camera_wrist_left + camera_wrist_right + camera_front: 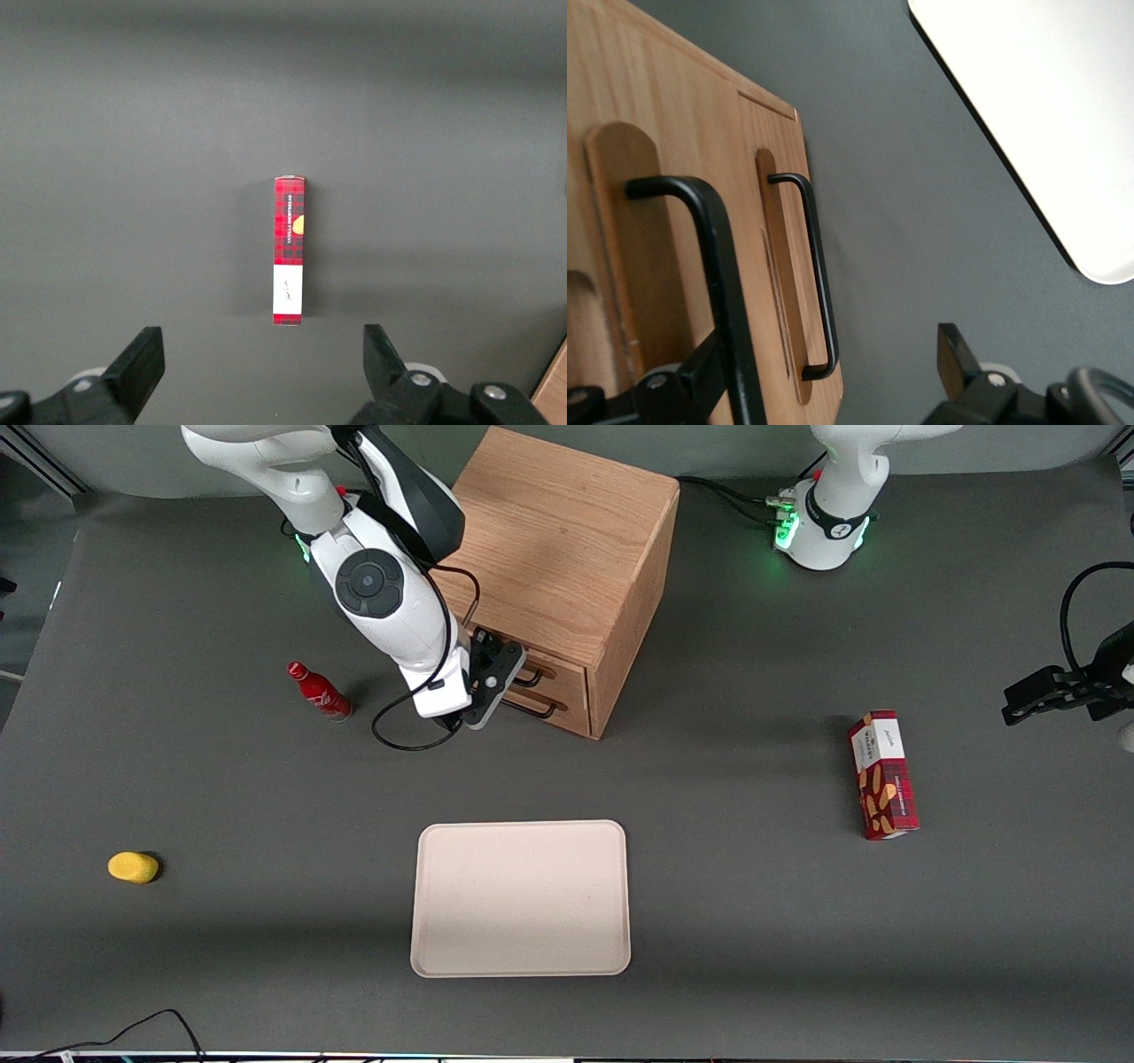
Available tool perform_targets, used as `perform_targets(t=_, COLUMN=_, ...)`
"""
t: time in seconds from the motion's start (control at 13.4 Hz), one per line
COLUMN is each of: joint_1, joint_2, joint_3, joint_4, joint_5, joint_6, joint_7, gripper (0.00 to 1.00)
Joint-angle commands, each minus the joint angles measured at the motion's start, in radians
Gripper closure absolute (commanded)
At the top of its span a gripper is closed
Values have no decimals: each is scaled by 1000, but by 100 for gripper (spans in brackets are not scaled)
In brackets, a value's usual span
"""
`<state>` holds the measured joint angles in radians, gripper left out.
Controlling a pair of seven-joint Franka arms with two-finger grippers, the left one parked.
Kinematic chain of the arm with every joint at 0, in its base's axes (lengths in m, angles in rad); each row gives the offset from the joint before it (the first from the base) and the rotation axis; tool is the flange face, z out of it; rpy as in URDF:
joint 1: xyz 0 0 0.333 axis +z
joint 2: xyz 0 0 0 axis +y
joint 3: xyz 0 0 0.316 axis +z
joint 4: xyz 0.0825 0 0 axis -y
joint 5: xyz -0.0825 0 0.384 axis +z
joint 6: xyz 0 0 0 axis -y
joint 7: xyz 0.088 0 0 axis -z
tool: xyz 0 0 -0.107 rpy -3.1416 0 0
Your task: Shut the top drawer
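The gripper [507, 682] is right in front of the oak cabinet [567, 558], its fingers [955, 357] spread wide around the black handle [718, 266] of the top drawer [554, 674]. That drawer sits just above the lower drawer [549, 707], looking pushed in.

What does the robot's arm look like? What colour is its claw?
The working arm is glossy white with fat rounded segments, black joint covers and a round dark grey cap. A black cable loops off its wrist. Its gripper, in front of the oak cabinet's drawers, is black with two fingers. The bases glow green.
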<state>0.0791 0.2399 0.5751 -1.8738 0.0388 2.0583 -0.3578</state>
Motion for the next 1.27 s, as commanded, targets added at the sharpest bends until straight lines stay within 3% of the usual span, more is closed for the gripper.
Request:
perform_targets(t=0.0, joint_1=-9, joint_2=-22, joint_3=3, joint_4=11, joint_5=33, joint_6=-23, joint_7=10, gripper=0)
perform_targets(t=0.3, joint_1=-13, joint_2=-21, joint_3=-11, joint_4=54, joint_5=50, joint_6=-72, joint_7=-15, gripper=0)
perform_targets(t=0.6, joint_1=-62, joint_2=-59, joint_3=-14, joint_4=70, joint_5=150, joint_6=-101, joint_7=-15, gripper=0)
perform_targets(t=0.97, joint_1=-68, joint_2=-126, joint_3=-101, joint_4=74, joint_5=249, joint_6=-101, joint_7=-3, gripper=0)
perform_targets(t=1.19, joint_1=-81, joint_2=-183, joint_3=-156, joint_4=71, joint_5=251, joint_6=-127, joint_7=77, gripper=0)
